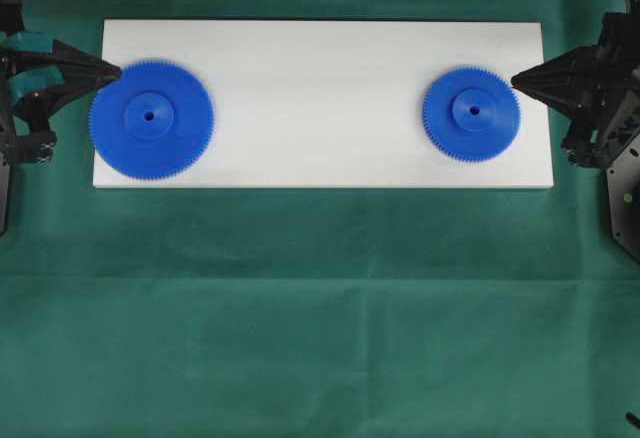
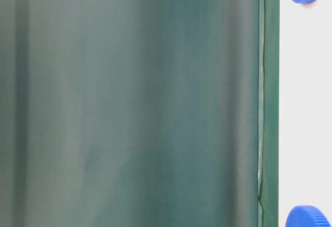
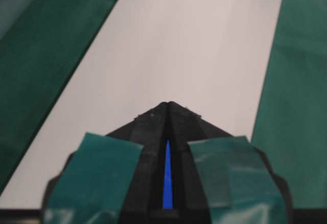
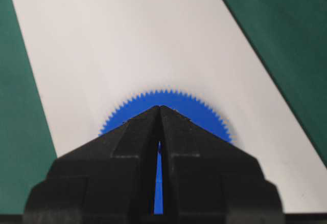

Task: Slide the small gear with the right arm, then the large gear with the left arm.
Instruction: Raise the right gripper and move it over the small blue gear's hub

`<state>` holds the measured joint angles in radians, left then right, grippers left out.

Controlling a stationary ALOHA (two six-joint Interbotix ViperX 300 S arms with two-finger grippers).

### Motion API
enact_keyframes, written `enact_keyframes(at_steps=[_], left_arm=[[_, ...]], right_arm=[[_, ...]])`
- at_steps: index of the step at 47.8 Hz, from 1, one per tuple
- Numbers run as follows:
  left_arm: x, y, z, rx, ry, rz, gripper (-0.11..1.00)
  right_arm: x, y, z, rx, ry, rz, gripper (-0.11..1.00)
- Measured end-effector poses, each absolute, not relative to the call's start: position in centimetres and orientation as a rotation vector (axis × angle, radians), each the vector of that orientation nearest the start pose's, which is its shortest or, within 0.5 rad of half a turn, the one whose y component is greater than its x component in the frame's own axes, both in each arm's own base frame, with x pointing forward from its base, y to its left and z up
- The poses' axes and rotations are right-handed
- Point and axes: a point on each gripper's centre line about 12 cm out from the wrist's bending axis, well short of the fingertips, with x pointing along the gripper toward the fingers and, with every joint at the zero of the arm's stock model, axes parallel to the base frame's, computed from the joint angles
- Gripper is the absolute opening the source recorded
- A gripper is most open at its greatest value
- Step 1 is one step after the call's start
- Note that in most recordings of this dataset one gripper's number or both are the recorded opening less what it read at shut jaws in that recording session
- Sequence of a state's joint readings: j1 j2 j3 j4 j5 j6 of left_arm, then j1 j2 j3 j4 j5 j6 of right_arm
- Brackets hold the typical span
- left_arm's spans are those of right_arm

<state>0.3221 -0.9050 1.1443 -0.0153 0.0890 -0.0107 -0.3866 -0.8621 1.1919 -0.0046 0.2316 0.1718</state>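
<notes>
Touching gears' rims: left pincer point(image 1: 118, 73) closed, right pincer point(image 1: 514, 81) closed; no writing legible.

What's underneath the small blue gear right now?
The small gear lies flat on the white board, which sits on green cloth. The board directly beneath the gear is covered, so anything there cannot be seen.

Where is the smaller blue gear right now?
Seen from overhead, the small gear lies near the white board's right end, with the black right gripper's tip at its edge.
</notes>
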Motion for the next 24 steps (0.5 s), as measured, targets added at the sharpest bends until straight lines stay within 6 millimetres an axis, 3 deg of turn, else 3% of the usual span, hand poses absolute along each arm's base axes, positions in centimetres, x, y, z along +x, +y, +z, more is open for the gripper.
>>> enact_keyframes(at_steps=[12,24], left_arm=[[19.4,6.5,24.9,-0.079,0.324,0.322,0.00],[19.4,6.5,24.9,-0.084,0.324,0.323,0.00]], right_arm=[[18.6,-7.6,20.1,0.275,0.538,-0.425,0.50],[19.2,-7.8,17.9,0.287,0.604,-0.428,0.50]])
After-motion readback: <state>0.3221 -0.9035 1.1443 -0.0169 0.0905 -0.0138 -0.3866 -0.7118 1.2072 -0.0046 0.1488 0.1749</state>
